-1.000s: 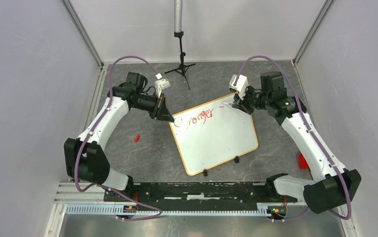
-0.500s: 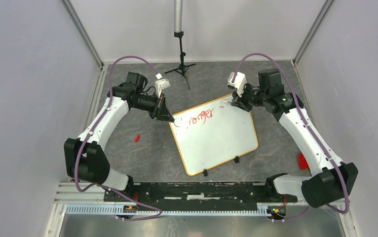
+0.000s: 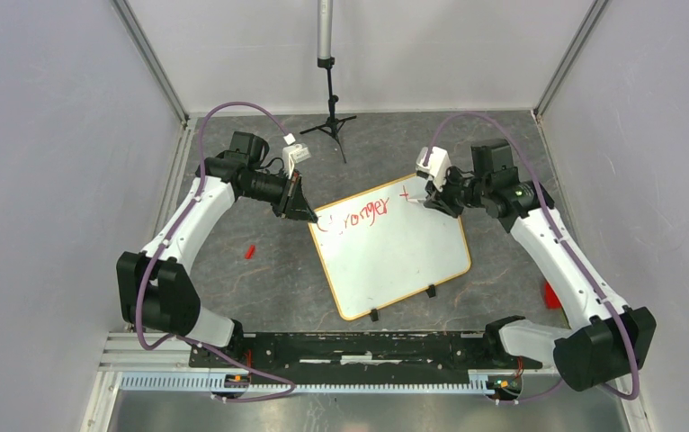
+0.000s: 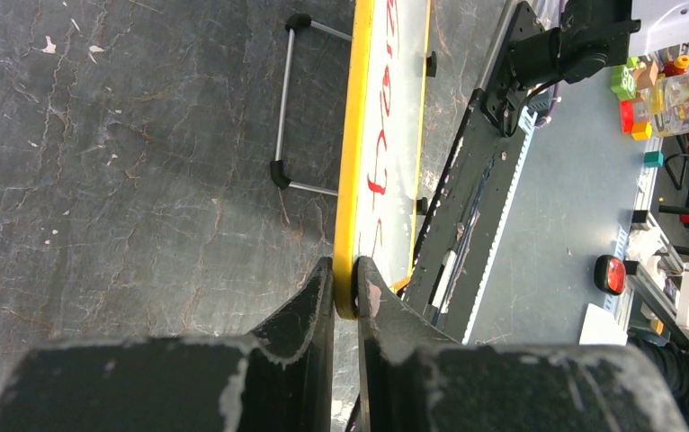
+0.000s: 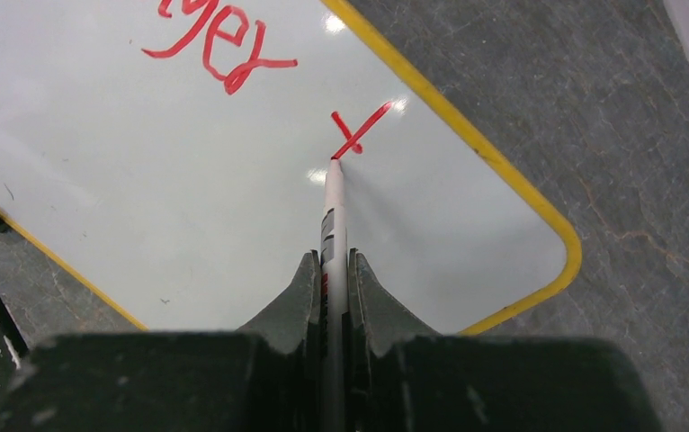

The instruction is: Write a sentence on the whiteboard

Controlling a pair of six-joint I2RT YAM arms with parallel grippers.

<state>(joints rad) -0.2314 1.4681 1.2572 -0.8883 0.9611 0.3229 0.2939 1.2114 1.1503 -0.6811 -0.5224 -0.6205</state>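
The whiteboard point(image 3: 395, 256), white with an orange-yellow frame, lies slanted mid-table. Red cursive writing point(image 3: 359, 216) starting with a capital S runs along its far edge, with a small red cross point(image 3: 405, 193) to the right of it. My left gripper point(image 3: 309, 216) is shut on the board's left corner frame point(image 4: 350, 180), one finger on each side. My right gripper point(image 3: 433, 200) is shut on a white marker point(image 5: 332, 211). The marker's red tip touches the board point(image 5: 188, 198) at the lower end of the cross point(image 5: 359, 133).
A black tripod pole point(image 3: 328, 90) stands at the back centre. A small red piece point(image 3: 250, 251) lies left of the board and a red object point(image 3: 552, 293) lies at the right. A wire stand point(image 4: 282, 108) shows behind the board. Grey walls close in on both sides.
My right gripper moved the marker toward me across the short red dash, making a cross. The left gripper and the board have not moved.
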